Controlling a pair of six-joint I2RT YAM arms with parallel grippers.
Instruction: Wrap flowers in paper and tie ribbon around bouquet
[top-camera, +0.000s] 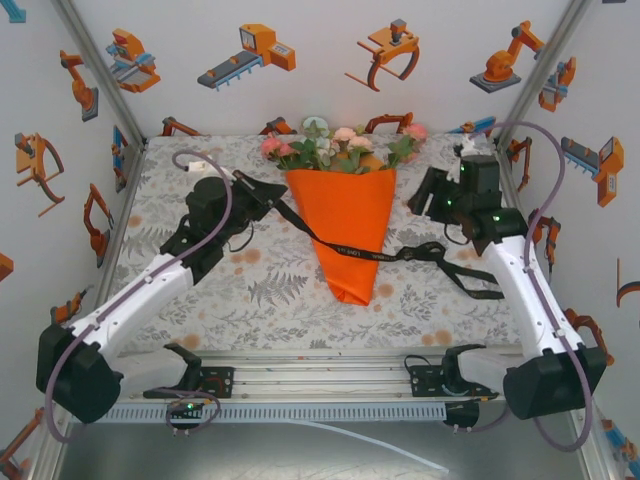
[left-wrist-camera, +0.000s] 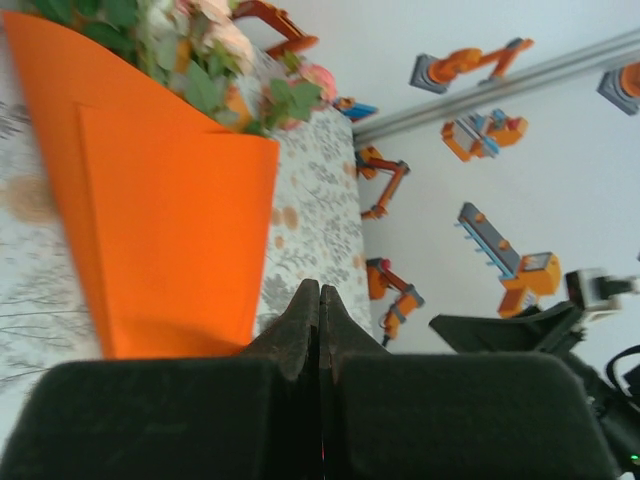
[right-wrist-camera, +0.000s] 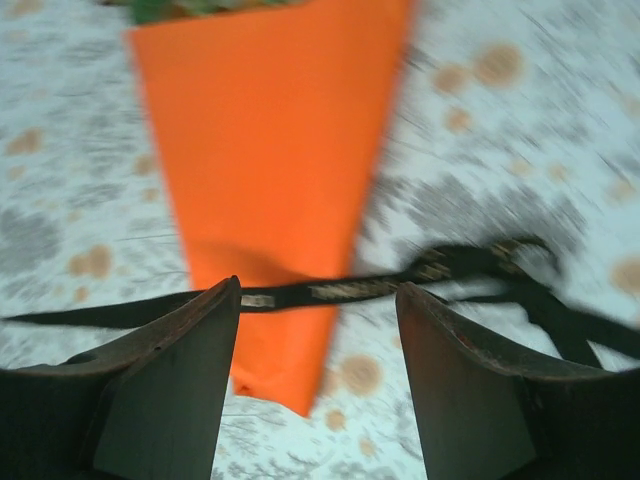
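Observation:
The bouquet (top-camera: 350, 220) lies mid-table, an orange paper (left-wrist-camera: 160, 220) cone with its tip toward the arms. Pink, white and green flowers (top-camera: 340, 145) show at its wide far end. A black ribbon (top-camera: 350, 252) crosses the lower cone on a slant. Its left end runs up into my left gripper (top-camera: 268, 195), which sits by the cone's upper left corner. In the left wrist view that gripper (left-wrist-camera: 320, 290) has its jaws pressed together. My right gripper (top-camera: 420, 195) hangs open to the right of the cone. The right wrist view shows this gripper (right-wrist-camera: 318, 290) above the ribbon (right-wrist-camera: 330, 290), holding nothing.
The rest of the ribbon lies in loose loops (top-camera: 460, 265) on the floral tablecloth right of the cone. White walls with robot stickers close in the left, back and right sides. A metal rail (top-camera: 320, 375) runs along the near edge between the arm bases.

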